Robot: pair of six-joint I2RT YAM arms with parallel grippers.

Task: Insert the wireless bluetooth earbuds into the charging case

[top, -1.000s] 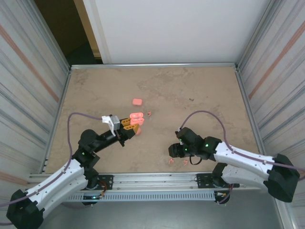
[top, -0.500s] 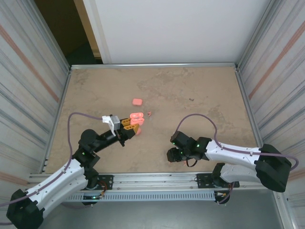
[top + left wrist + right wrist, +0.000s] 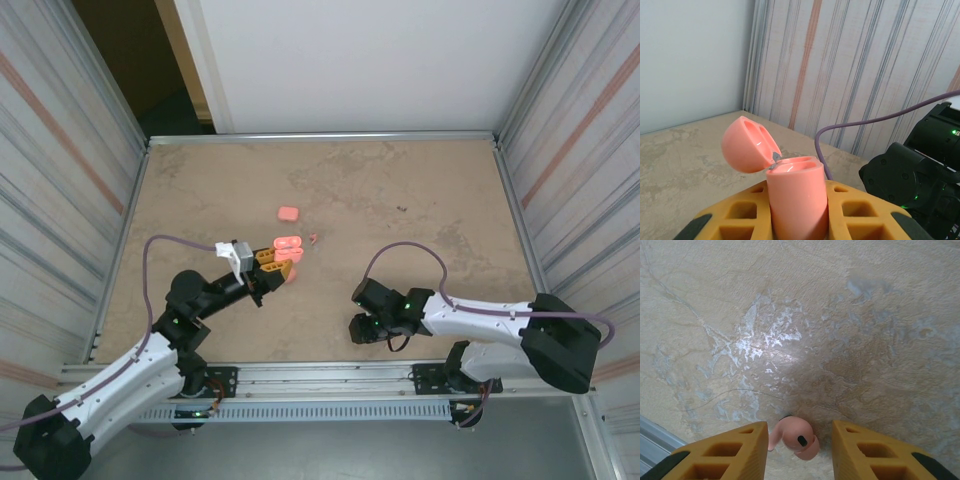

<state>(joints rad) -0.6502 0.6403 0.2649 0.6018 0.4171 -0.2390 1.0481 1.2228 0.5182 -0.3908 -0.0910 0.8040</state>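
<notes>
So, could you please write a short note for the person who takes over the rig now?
Left gripper: shut on the charging case, lid open.
Right gripper: fingers open, low over the table, one earbud lying between them, not gripped.
Farther back on the table: a closed case and a second earbud.
Done: case opened.
To do: grip the earbud, seat it in the case.
</notes>
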